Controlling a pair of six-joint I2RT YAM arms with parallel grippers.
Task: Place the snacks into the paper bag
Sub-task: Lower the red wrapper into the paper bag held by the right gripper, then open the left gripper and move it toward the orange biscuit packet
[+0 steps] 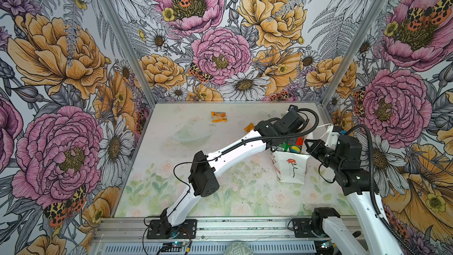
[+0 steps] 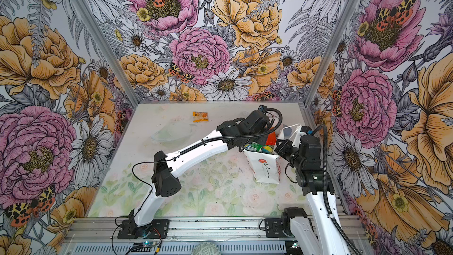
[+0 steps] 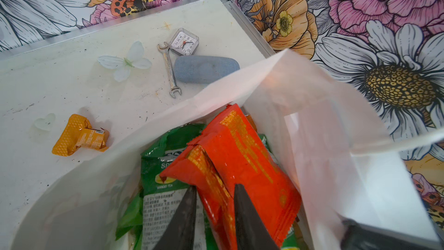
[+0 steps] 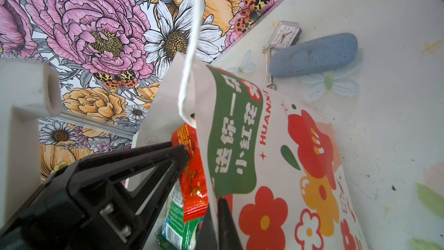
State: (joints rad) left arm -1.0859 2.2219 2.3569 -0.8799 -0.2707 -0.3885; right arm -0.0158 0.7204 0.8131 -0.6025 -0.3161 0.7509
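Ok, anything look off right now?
A crumpled orange packet lies on the table just outside the paper bag, and a flat orange packet sits far from it; both belong inside.

Left claw [image 3: 215,186] parted, right claw [image 4: 216,203] pinched

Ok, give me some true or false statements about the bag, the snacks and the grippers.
A red packet is in the bag. True.
Every snack is in the bag. False: an orange packet lies on the table.
The right gripper is shut on the bag's wall. True.
The wrench is in the bag. False: it lies on the table beside the clock.
The left gripper is far from the bag. False: it is at the bag's mouth, by the red packet.
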